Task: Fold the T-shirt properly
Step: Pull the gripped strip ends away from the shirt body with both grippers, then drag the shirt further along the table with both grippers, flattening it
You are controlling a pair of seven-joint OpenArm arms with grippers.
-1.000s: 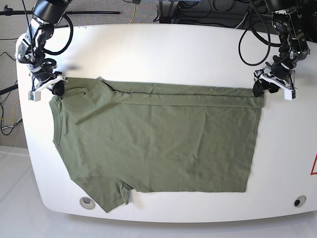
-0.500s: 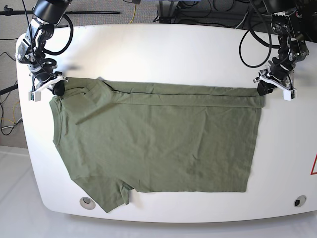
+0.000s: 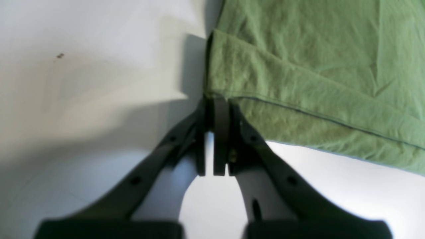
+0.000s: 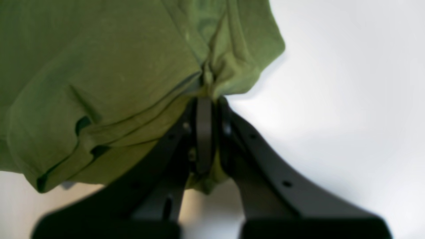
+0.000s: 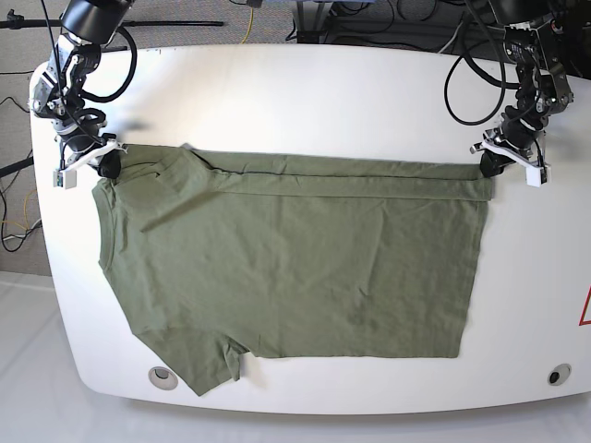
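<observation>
The T-shirt (image 5: pixel 295 258) is lying flat on the white counter (image 5: pixel 323 92). The left gripper (image 3: pixel 215 99) fingers are pinching its folded hem corner; the right gripper (image 4: pixel 207 96) fingers are clamping bunched fabric at the opposite end.

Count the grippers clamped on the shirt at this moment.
2. The left gripper is shut on the T-shirt at its far hem corner, on the base view's right; the right gripper is shut on the far shoulder corner, on that view's left.

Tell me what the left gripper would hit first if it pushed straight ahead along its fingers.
The left gripper would likely meet the T-shirt straight away: its closed tips already sit at the folded corner.
</observation>
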